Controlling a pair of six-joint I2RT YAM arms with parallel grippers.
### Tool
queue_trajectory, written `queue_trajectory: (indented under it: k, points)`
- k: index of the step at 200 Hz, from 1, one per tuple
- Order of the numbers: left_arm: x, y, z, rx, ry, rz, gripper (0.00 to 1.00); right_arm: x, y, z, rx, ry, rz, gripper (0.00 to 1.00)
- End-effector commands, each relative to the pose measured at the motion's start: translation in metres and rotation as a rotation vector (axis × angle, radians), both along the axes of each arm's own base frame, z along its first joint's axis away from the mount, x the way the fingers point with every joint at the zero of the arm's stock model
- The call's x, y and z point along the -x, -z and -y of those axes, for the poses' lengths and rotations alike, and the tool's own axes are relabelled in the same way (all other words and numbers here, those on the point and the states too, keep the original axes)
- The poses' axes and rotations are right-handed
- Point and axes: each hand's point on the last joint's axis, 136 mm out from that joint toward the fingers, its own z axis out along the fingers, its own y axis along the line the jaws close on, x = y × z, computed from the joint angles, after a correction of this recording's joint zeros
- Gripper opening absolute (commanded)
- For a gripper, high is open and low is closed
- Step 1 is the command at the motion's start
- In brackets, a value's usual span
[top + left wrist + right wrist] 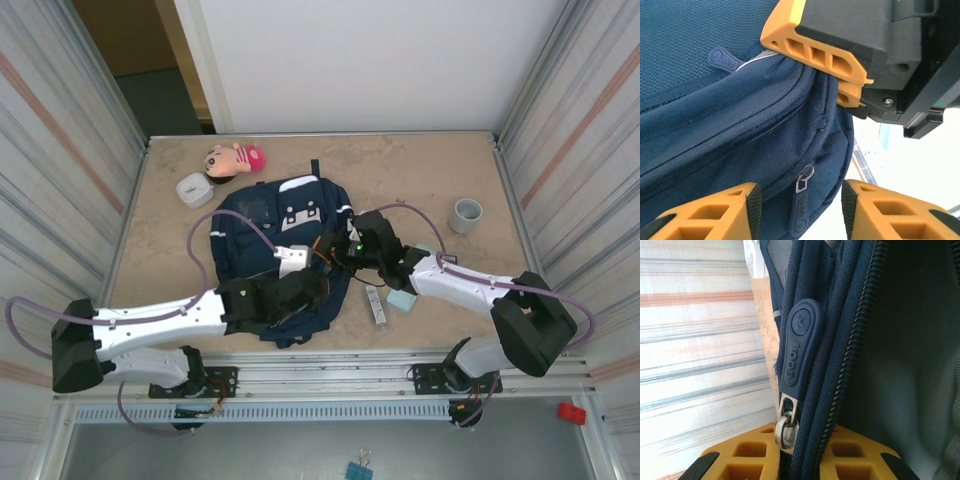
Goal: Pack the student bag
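Beige, speckled board is serving as the table, and it is sitting boxed in by striped cloth curtains at the left and right of the frame. A white panel is closing off the top, with a dim doorway opening at the upper left.

The student bag is lying flat at the centre of the table. A doll and a white tub are resting near its upper left corner, and a grey cup is standing well apart at the right. A teal block and a slim silver object are lying just beside the bag's lower right edge.

The left tool is hovering over the bag's lower edge with its jaws standing partly open. A zip pull is hanging in the gap between them, and nothing is being gripped.

The right tool is pinching the bag's zipped seam between nearly closed jaws. Another zip pull is standing just above its fingers.
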Motion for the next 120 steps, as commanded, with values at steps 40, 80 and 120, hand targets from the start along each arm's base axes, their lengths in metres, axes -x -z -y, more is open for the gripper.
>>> queue_trajectory:
  k: [40,80,120]
  points:
    - [0.005,0.012,0.001,-0.062,-0.069,-0.035,0.42,0.001,-0.048,-0.013,-0.081,-0.038,0.114,0.00]
    - [0.013,0.003,0.007,-0.034,-0.055,-0.021,0.43,0.001,-0.045,-0.011,-0.071,-0.035,0.111,0.00]
    - [0.023,0.005,0.002,-0.024,-0.075,-0.040,0.44,0.001,-0.047,-0.010,-0.071,-0.033,0.121,0.00]
